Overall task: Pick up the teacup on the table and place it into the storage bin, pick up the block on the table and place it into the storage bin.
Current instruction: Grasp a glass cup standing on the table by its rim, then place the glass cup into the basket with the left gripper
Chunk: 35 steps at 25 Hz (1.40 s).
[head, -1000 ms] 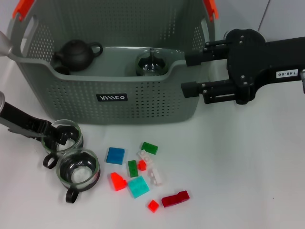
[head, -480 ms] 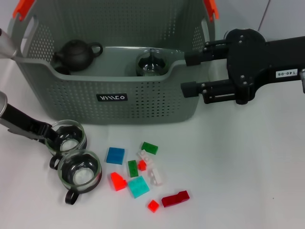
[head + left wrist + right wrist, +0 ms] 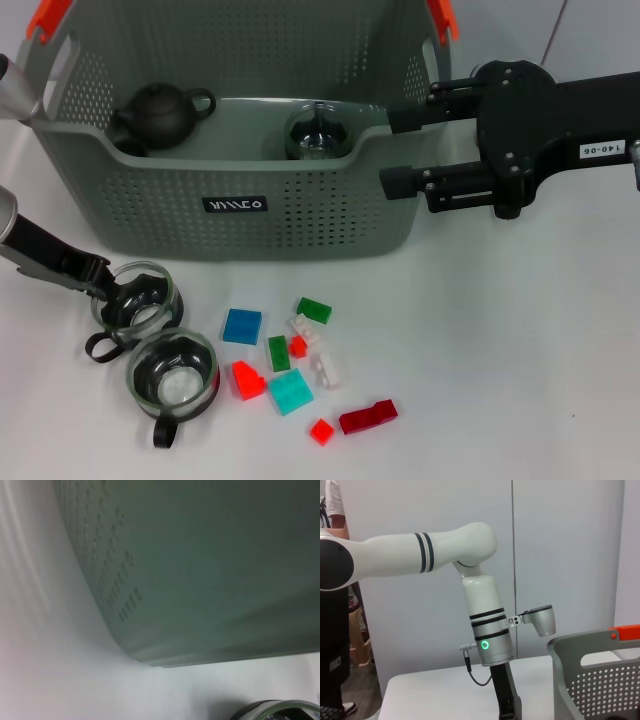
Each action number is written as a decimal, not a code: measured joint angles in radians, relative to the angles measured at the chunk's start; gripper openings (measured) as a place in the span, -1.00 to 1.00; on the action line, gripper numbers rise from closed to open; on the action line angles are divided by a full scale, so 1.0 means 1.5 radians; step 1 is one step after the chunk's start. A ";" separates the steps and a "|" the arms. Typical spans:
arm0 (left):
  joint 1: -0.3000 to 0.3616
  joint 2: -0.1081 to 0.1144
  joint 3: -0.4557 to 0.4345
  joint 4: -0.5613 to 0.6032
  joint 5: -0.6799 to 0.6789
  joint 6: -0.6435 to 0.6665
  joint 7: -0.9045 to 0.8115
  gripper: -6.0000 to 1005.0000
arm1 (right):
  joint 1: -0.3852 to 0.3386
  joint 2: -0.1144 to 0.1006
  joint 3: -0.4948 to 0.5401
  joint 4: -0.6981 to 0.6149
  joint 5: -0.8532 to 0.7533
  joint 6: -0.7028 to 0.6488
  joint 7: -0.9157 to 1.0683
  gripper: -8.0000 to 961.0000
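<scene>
— What is the left gripper [image 3: 103, 287] doing?
— It is low on the table [image 3: 520, 350], in front of the storage bin [image 3: 240, 170] near its left front corner. Its fingers are closed on the rim of a glass teacup [image 3: 137, 303] that sits on the table.

— And beside that cup?
— A second glass teacup [image 3: 173, 373] stands just in front of it, farther from the bin. A scatter of coloured blocks [image 3: 295, 365] lies on the table before the bin's front wall.

— The right gripper [image 3: 392, 152]?
— It hangs at the bin's right front corner, jaws spread apart, nothing between them.

— Inside the bin?
— A dark teapot [image 3: 160, 113] at the left and a clear glass pitcher [image 3: 318, 132] towards the middle.
</scene>
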 joint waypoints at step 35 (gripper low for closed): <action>-0.016 0.069 -0.206 0.095 -0.021 0.244 0.070 -0.83 | 0.009 -0.005 0.025 0.037 0.004 -0.001 -0.031 0.49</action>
